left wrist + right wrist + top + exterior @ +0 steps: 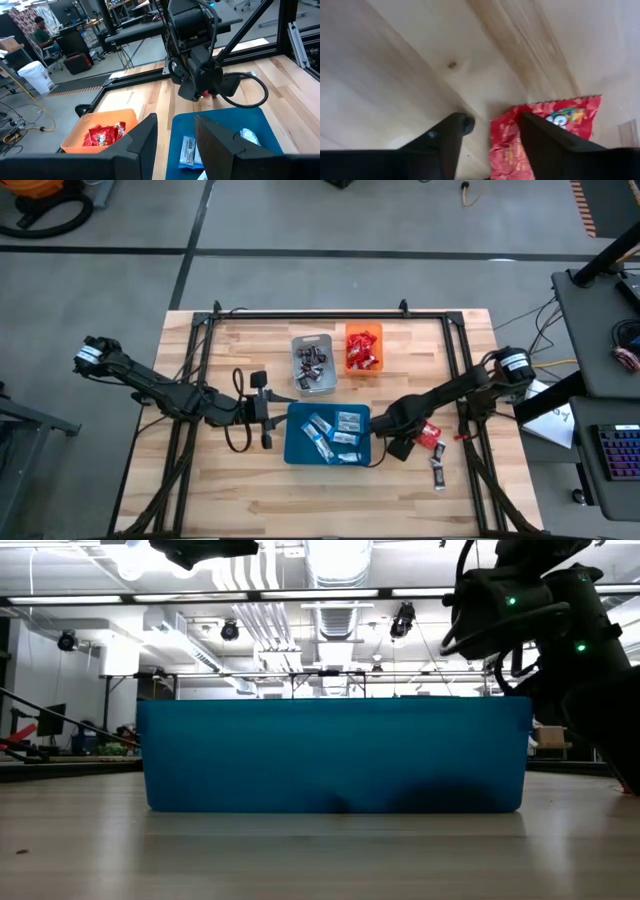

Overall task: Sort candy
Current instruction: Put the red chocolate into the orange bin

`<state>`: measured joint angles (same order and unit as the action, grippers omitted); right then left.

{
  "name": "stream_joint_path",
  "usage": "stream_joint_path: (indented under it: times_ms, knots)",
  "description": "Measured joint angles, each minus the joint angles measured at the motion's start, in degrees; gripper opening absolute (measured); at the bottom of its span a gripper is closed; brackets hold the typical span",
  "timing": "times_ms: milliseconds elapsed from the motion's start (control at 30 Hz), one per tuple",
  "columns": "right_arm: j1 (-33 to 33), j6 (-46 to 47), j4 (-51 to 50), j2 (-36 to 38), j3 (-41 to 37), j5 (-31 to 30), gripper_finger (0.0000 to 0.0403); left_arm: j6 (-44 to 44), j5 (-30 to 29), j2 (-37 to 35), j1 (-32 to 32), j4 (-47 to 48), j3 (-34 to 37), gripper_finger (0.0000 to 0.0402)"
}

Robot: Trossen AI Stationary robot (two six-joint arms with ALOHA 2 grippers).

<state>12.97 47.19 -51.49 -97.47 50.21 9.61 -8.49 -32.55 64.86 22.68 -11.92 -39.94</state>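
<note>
Candy lies sorted across 3 trays at the table's middle: blue-and-white bars (331,430) in the blue tray (297,448), dark mini bars (311,366) in the grey tray (326,387), and red packets (362,348) in the orange tray (364,372). We see 3 pieces loose on the wood to the right of the blue tray: a red packet (431,437) and, nearer the front edge, 2 dark mini bars (438,472). Our right gripper (492,125) is down at the table over that red packet (545,132), fingers spread, one fingertip on its wrapper and the other on bare wood just beside it. Our left gripper (175,132) waits just left of the blue tray, fingers apart and holding nothing.
</note>
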Motion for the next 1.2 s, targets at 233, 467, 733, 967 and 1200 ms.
stream_joint_path:
  times_ms: [233, 467, 733, 967, 1200]
  knots:
    - [-0.1, 0.4, 1.4, 0.5, -0.4, -1.5, 0.0047, 0.2, 0.0, 0.3, 0.0, 0.1, 0.0, 0.0114]
    - [1.6, 1.1, 0.0, 6.0, 0.0, -5.0, 0.0009, 0.5, 0.0, 0.8, 0.0, 0.2, 0.0, 0.0114]
    - [3.2, 7.7, -0.2, 21.3, -1.2, -19.7, 0.0008, 0.7, -0.1, -0.5, 0.0, 2.5, -0.4, 0.0114]
    - [3.4, 5.4, 5.0, 29.7, -1.9, -33.1, 0.0008, 1.5, -2.5, -4.6, 0.0, 6.2, -0.5, 0.0114]
    - [0.5, 22.1, -0.1, 30.6, -1.9, -30.0, 0.0008, 2.7, -3.1, -7.8, 0.0, 10.7, -0.5, 0.0114]
